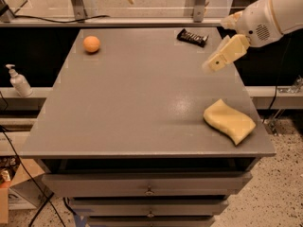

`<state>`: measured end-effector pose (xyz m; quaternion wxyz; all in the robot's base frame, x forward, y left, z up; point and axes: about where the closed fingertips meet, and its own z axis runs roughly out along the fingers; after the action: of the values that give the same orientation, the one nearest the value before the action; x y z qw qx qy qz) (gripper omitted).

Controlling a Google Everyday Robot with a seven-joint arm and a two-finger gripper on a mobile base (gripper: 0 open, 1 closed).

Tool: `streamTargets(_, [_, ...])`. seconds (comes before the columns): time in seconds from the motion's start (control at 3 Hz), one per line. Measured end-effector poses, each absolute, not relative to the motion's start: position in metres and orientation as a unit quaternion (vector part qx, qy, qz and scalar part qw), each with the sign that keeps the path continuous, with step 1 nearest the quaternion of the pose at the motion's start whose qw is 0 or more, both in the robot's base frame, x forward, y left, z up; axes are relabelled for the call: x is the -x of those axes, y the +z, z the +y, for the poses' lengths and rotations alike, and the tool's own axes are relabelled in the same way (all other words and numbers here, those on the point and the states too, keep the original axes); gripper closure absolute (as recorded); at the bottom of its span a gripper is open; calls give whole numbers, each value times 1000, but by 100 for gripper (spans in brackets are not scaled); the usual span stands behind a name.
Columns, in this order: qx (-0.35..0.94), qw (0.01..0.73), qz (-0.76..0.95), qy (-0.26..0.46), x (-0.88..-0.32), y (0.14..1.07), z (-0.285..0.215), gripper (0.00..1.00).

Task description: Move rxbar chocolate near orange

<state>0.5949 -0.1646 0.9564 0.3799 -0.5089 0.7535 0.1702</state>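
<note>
Pump bottle [18,82]: white, upright on a low ledge at the left edge of the frame, beside the table; no label readable.
Cardboard box [8,195]: lower left corner, on the floor, with dark cables running past it.
Orange [92,44]: round, on the tabletop in the upper left part of the frame, near the table's far left corner, well apart from everything else.
Table [137,108]: matte grey top filling the middle of the frame, with a faint sheen right of centre.
Drawers [149,189]: grey fronts stacked under the tabletop at the bottom of the frame, each with a small knob.
Rxbar chocolate [192,37]: flat black glossy wrapper lying near the far edge, upper right of centre; pale lettering shows on it but cannot be read. It is well apart from the orange.
Gripper [214,64]: cream-coloured, hanging over the table's right side, below and right of the bar, not touching it, holding nothing; whether it is apart or together I cannot tell.
Sponge [229,121]: wavy, yellow, lying near the table's front right corner.
Arm [267,15]: white shell entering from the upper right corner.
Room: metal posts [78,1] and a clear panel behind the table along the top; speckled floor [279,193] at lower right.
</note>
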Motion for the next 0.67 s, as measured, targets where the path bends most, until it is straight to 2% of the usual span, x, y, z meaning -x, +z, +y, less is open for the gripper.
streamTargets(0.67, [437,439,747,243,-670,950,-154,0])
